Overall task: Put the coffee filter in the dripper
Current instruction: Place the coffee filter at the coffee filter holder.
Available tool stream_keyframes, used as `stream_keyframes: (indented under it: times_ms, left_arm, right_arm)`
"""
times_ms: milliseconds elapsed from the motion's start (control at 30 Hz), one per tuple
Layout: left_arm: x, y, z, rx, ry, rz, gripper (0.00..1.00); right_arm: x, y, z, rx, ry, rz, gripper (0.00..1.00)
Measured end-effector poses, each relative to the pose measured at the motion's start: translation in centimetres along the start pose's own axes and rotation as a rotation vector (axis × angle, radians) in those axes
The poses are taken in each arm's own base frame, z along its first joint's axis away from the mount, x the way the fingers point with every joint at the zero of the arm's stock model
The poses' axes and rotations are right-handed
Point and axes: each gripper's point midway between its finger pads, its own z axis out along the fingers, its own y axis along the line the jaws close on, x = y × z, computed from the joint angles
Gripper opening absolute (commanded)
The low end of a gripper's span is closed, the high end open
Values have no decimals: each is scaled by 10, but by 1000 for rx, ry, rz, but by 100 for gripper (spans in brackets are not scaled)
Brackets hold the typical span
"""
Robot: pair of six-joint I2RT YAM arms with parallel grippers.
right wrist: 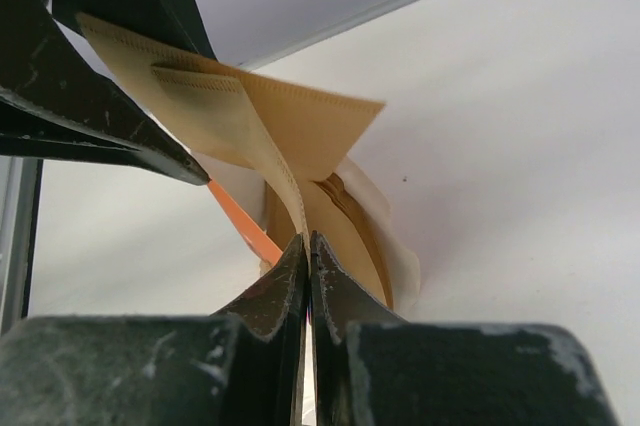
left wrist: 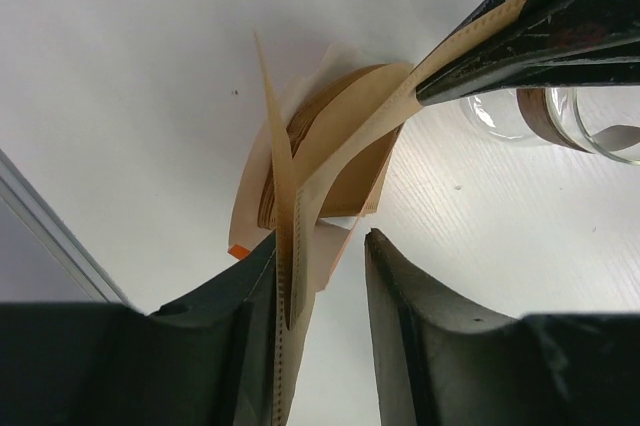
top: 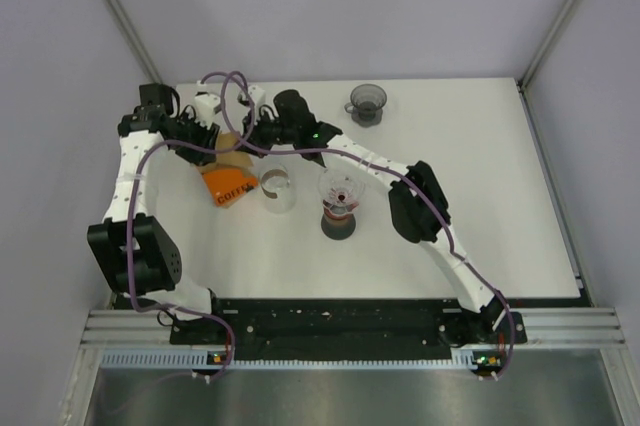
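The top view places both arms over the far-left corner of the white table [top: 480,196]. There the left gripper [top: 214,136] and the right gripper [top: 246,134] meet just above an orange cardboard packet [top: 228,187] standing upright. From this height, the tan paper coffee filter [top: 232,142] is only a small pale patch between them, and neither gripper's state can be read.

The left wrist view settles the left one. Its jaws stand apart with a clear gap, and the filter only leans along the inner face of one finger. The right gripper's dark fingers enter at the upper right of that view, pinching the filter's far edge. Below is the open packet with a stack of brown filters [left wrist: 300,151] inside, and a clear glass vessel [left wrist: 560,121] stands just beside it.

The right wrist view shows the right jaws pressed tight on the filter's stitched seam, the paper fanning up from them towards the left gripper's fingers.

Only the top view shows the grey translucent cone-shaped dripper [top: 367,103]. It sits near the far edge, well apart from the filter. A glass piece on a dark round base [top: 340,210] stands near the table's middle.
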Motion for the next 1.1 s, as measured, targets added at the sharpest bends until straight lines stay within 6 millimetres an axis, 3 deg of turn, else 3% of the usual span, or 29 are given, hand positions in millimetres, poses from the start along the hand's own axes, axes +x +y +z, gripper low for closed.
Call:
stream_keyframes:
  times_ms: [200,333,433,767,933,1100]
  left_arm:
    - [2,2,2,-3,10,-4,50]
    - [3,2,2,-7,12,-5,42]
    - [3,3,1,-10,13,-4,41]
    - [1,6,-7,-31,-5,-4,42]
    - [-3,9,-15,-58,-24,3,31]
    - [-4,14,-16,-86,-21,1,34]
  right_arm:
    - [19,-4,0,9,37,10,0]
    - [27,-7,-3,21,56,0,0]
    - [30,-7,-8,37,70,-10,0]
    - [5,-6,-25,69,48,-65,0]
    - [2,-8,-33,86,51,-81,0]
    - [0,-9,-42,103,57,-99,0]
